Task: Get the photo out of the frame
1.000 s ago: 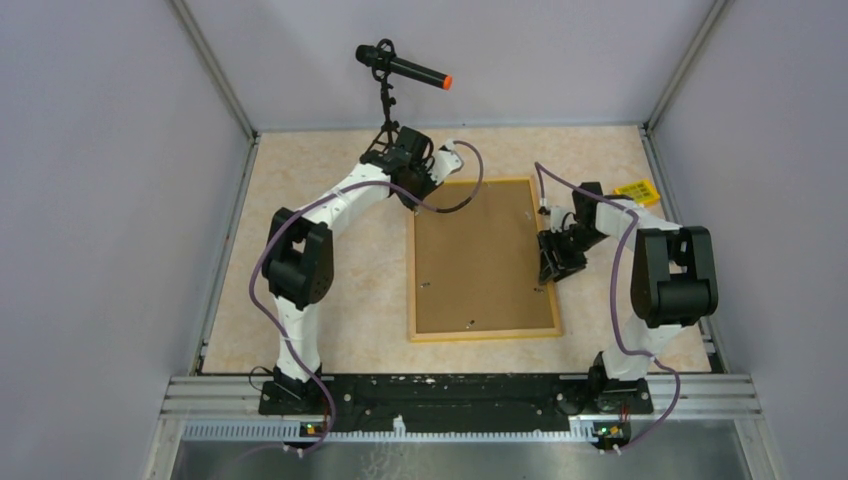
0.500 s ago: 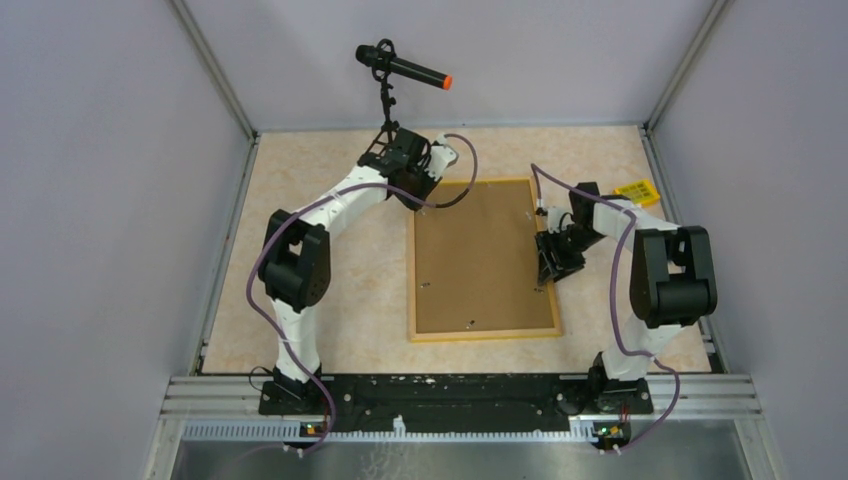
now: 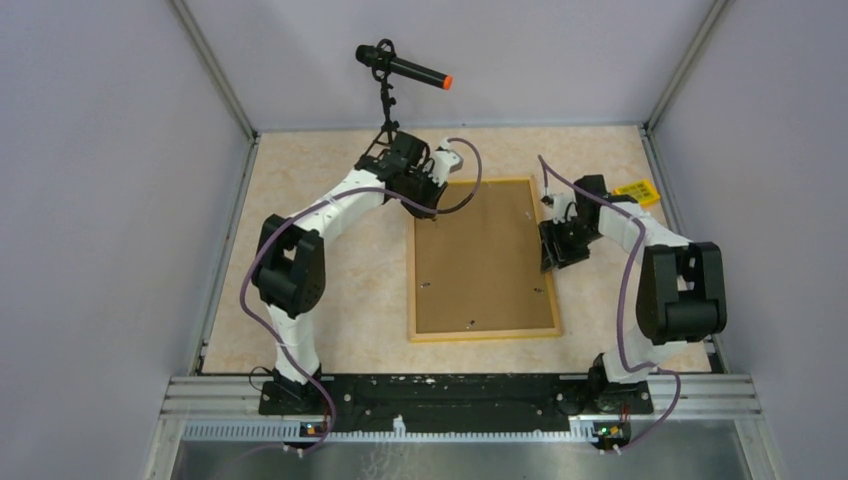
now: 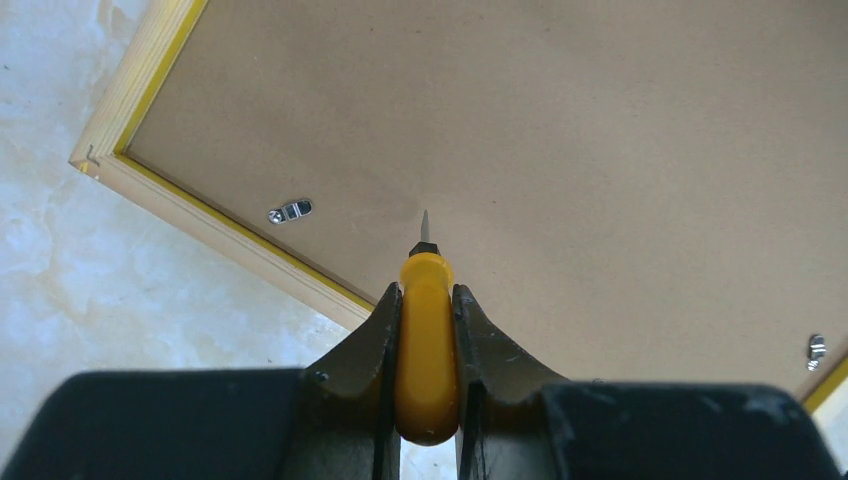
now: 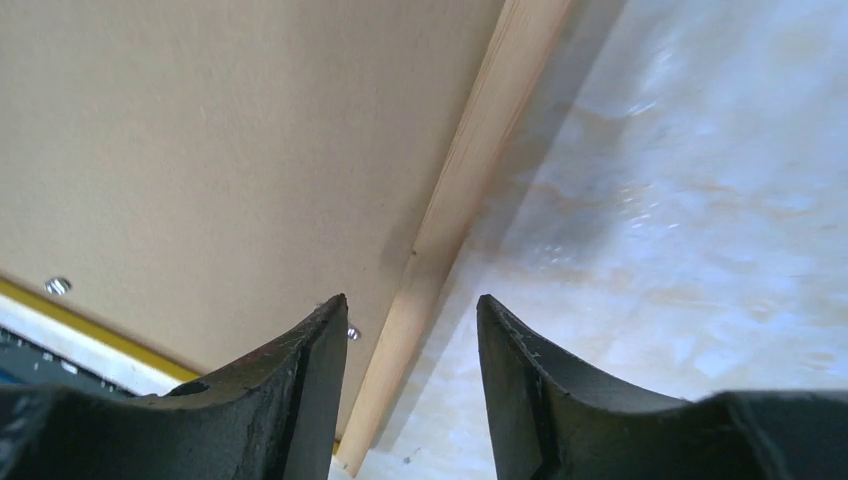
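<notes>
While left jaws pinch the screwdriver [image 4: 428, 340], right jaws stand spread.
Slide your tip under the frame's [image 3: 484, 258] nearest clip [image 4: 290, 211].

The back of the frame [image 3: 485, 255] is shown as plain brown board, edged with pale wood and a thin yellow line. The table [image 3: 360, 300] is marbled in cream and beige. The handle of the screwdriver [image 4: 427, 340] is coloured yellow.

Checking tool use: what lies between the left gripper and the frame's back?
A yellow-handled screwdriver, clamped in the jaws of the left gripper, its thin metal tip aimed at the brown back of the frame. The left wrist view shows it.
</notes>
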Action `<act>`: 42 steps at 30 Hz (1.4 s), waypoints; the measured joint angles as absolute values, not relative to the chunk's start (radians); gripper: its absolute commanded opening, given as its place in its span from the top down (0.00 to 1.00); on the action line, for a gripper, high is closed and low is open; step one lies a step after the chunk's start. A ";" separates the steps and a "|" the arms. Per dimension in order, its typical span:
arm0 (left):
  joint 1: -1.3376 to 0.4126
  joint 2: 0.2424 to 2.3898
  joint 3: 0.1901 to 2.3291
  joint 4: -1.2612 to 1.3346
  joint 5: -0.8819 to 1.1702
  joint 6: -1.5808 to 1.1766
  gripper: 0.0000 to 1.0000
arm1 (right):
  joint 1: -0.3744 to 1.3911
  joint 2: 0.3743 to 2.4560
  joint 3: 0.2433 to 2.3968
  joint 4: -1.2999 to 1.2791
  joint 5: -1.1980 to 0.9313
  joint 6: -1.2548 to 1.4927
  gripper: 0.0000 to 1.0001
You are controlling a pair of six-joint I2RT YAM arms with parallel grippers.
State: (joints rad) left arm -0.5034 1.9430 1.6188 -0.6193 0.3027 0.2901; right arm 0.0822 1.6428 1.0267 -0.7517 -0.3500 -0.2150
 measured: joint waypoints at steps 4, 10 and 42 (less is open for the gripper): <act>-0.495 1.909 1.619 -0.625 0.327 0.289 1.00 | 0.082 1.599 1.027 -0.677 -0.319 -0.170 0.50; -0.471 1.872 1.619 -0.628 0.349 0.282 1.00 | 0.085 1.647 1.028 -0.622 -0.316 -0.124 0.53; -0.207 1.707 1.483 -0.657 0.457 0.226 1.00 | 0.228 2.049 1.549 -0.802 -0.277 -0.756 1.00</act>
